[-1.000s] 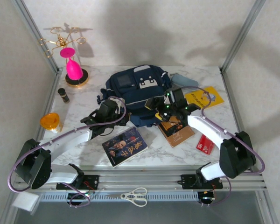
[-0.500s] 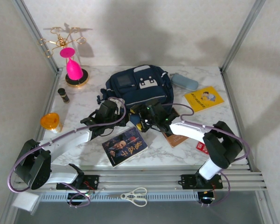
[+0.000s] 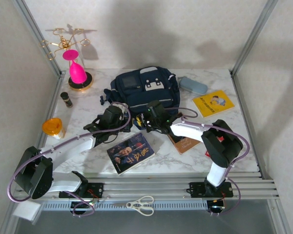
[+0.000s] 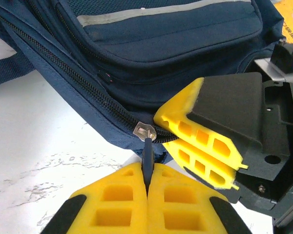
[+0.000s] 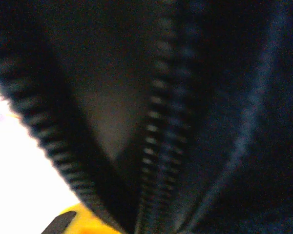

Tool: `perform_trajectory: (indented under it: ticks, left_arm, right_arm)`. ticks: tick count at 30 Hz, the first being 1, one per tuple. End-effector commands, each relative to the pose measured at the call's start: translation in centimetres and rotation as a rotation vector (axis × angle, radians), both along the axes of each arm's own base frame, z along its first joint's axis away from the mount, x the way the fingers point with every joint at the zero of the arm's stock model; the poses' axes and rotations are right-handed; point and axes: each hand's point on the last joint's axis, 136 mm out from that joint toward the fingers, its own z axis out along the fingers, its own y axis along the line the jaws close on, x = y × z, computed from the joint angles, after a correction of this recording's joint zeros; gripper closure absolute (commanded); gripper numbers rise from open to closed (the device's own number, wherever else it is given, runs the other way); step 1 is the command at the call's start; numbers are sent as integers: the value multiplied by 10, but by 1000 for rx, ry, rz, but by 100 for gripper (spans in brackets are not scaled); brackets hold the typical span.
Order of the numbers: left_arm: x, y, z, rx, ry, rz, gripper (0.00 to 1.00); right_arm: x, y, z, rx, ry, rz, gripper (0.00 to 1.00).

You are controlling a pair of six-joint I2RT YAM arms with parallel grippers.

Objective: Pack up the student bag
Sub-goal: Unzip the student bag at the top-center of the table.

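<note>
Marble table [image 3: 88, 105] — dark book [image 3: 131, 152], yellow booklet [image 3: 213, 103], grey case [image 3: 193, 86] near the student bag [image 3: 141, 87].

Legible text: none can be read outright at this resolution.

- Dark book [image 3: 131, 152], near centre of the table: large yellow characters on the cover, East Asian in form, beside a printed figure. Individual characters cannot be made out.
- Brown book [image 3: 184, 143], right of the dark book: pale cursive lettering on the cover, too small to read.
- Yellow booklet [image 3: 213, 103], far right: cartoon figure and a short dark line of print, illegible.
- The student bag [image 3: 141, 96]: white patch bears dark marks, not resolvable as letters.
</note>
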Motion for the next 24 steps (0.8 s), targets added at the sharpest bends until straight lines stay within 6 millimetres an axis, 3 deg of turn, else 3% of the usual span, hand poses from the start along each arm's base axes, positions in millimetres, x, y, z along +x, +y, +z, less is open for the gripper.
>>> perform_trajectory:
  ticks: [1,4,11,15,19,21,24]
  left_arm:
    - [3,18,14,35,-55,69,100]
    - [7,29,12,61,-58,113,100]
    - [23,57,13,114,-52,220,100]
    - [34,70,11,111,-43,250,100]
    - [40,85,6,116,-32,289,100]
    - [42,90,2,108,-26,302,100]
    - [45,108,-3,127,-4,350,100]
  right_arm:
    - [20,-29,8,-86,-83,3,95]
    - [21,-40,20,-101,-143,59,100]
    - [19,-63,57,-114,-287,242,100]
    - [13,-65,68,-95,-347,356,100]
    - [20,-59,72,-54,-426,444,100]
    - [26,-46,71,-10,-465,492,100]
    - [37,-56,64,-106,-473,493,100]
